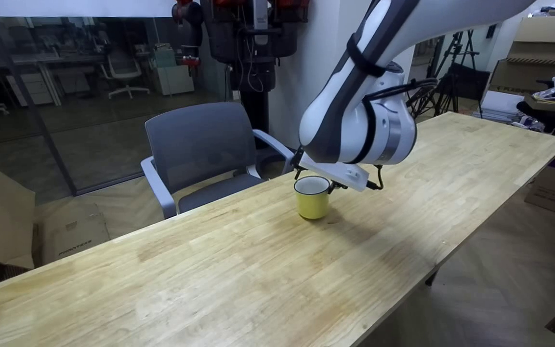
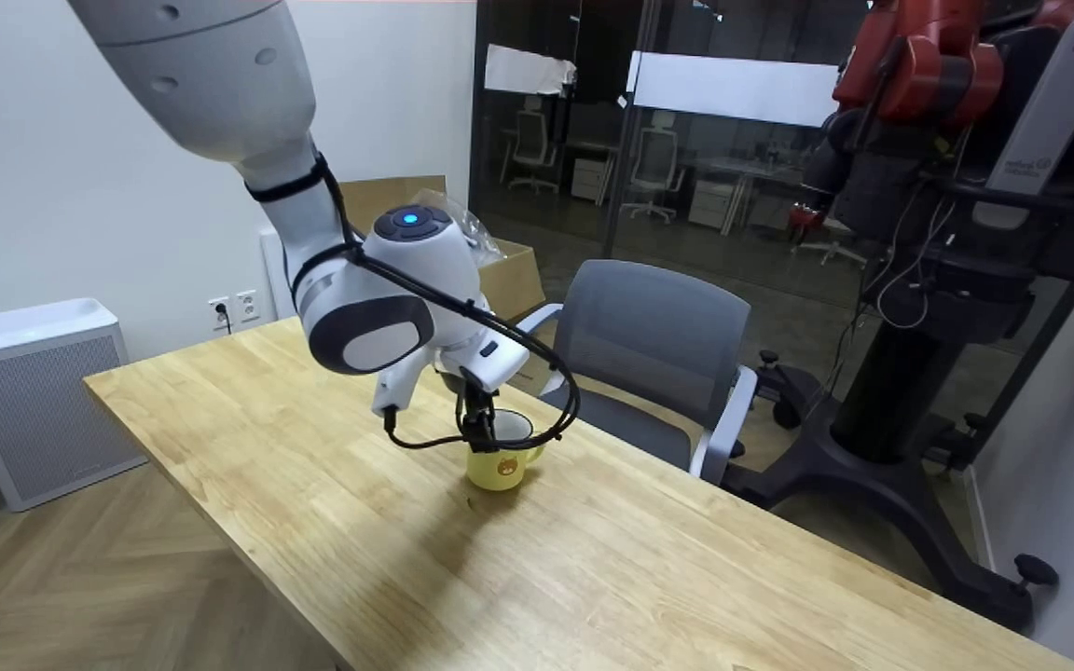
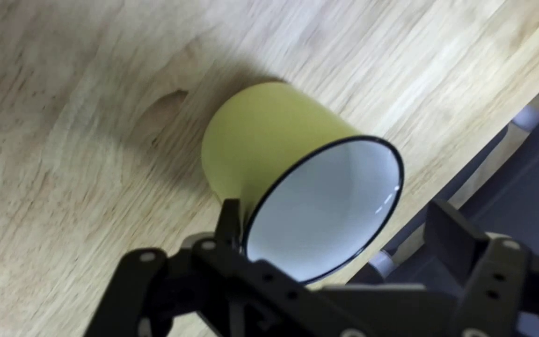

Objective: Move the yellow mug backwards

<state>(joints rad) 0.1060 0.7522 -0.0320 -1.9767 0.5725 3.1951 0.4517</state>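
Yellow mug (image 1: 312,205) stands upright on the wooden counter (image 1: 200,289), nearer the long edge beside the grey chair (image 1: 200,144) than the opposite long edge, and well apart from the corners. Its axis runs vertical in both exterior views: base flat on the wood, mouth facing straight up. In the wrist view that same axis lies on a slant, with the base toward the upper left and the mouth toward the lower right, so the white inside (image 3: 325,210) and the dark rim (image 3: 377,139) show plainly. The handle (image 2: 536,454) sticks out diagonally toward the chair-side long edge; part of it is hidden behind the body. A small animal-face print (image 2: 507,467) sits on the wall turned to the camera in an exterior view.

The fingers (image 3: 229,220) are spread apart, down at rim height. One is just beside the outer wall, close under the rim; whether it touches, I cannot tell. Its partner lies past the rim on the far side, apart from the mug in the wrist view. The white arm (image 2: 229,84) extends above the counter to the mug.

Beyond the chair-side long edge stand a red-and-black robot (image 2: 938,270) and, near one corner, a cardboard box (image 1: 0,217).
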